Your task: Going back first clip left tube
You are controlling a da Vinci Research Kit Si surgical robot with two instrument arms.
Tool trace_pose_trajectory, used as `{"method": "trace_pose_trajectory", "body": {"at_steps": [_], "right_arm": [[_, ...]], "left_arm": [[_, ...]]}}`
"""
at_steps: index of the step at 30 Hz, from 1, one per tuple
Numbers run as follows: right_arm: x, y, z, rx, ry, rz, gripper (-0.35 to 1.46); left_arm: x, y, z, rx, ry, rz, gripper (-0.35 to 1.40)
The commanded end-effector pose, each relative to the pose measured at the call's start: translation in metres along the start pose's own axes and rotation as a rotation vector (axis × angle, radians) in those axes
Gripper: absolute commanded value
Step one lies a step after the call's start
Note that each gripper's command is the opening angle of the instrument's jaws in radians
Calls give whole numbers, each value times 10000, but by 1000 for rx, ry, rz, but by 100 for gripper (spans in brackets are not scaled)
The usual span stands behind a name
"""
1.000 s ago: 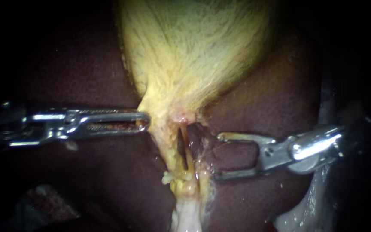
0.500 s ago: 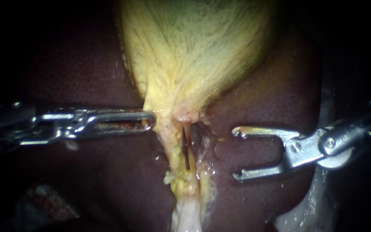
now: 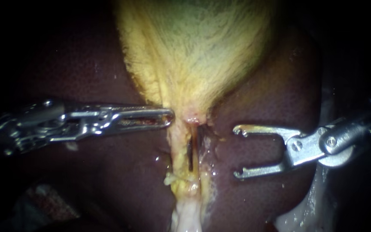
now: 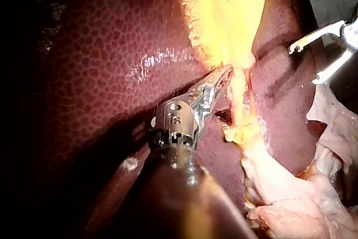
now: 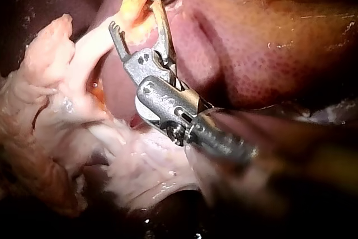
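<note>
On dark liver (image 3: 86,77) lost in black at the edges: left tube (image 3: 178,146) at centre, running toward 6 o'clock below the gallbladder (image 3: 194,51); left instrument (image 3: 169,116) from 9 o'clock, jaws together, tip against the gallbladder's neck, any pinch unclear; right instrument (image 3: 236,151) at 3 o'clock, jaws apart, empty.

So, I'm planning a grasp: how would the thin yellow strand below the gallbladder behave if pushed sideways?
Likely floppy: the thin yellow strand of tissue is slender and runs from the pale yellow gallbladder with a dark slit beside it. Probably slippery, since wet glints show around it. Possibly fragile: its lower end looks frayed and crumbly.
</note>
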Motion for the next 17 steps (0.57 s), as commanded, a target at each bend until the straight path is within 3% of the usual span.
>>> {"method": "trace_pose_trajectory", "body": {"at_steps": [1, 17], "right_arm": [[0, 0, 0, 0, 0, 0, 60], [-2, 1, -1, 0, 0, 0, 60]], "left_arm": [[0, -1, -1, 1, 2, 0, -35], [0, -1, -3, 2, 3, 1, -35]]}}
